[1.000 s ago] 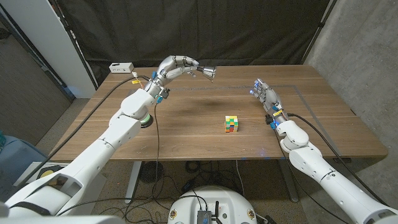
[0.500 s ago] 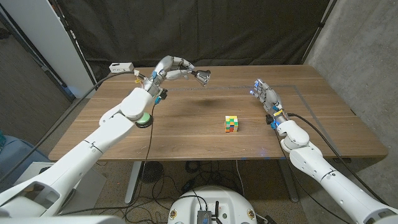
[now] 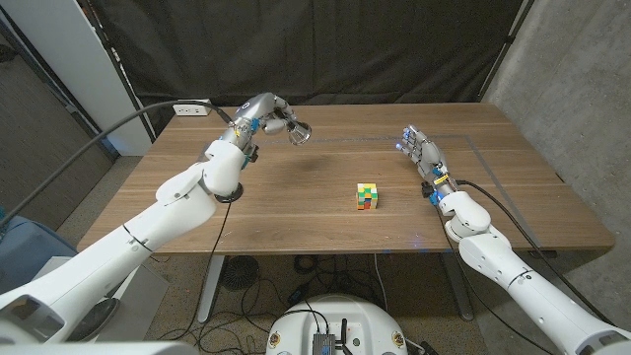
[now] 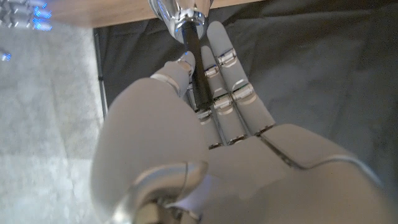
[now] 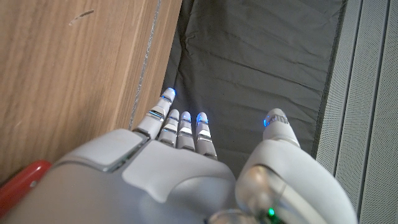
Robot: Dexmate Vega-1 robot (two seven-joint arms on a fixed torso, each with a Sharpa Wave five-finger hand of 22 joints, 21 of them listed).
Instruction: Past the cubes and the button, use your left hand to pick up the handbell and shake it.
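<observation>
Handbell (image 3: pixel 297 131) held above the table's (image 3: pixel 296 212) far left area, its black handle gripped in the left hand (image 3: pixel 264 110). Multicoloured cube (image 3: pixel 367 196) sits mid-table. Right hand (image 3: pixel 420 151) holds nothing, fingers extended, near the right edge.

Left robot hand (image 3: pixel 264 110) raised at the far side, fingers curled closed; right robot hand (image 3: pixel 420 150) extended, fingers straight.

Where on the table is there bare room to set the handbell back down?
Bare wood lies between the left hand holding the handbell and the cube block, and along the near edge. The right hand borders the right side; the left forearm covers the left.
</observation>
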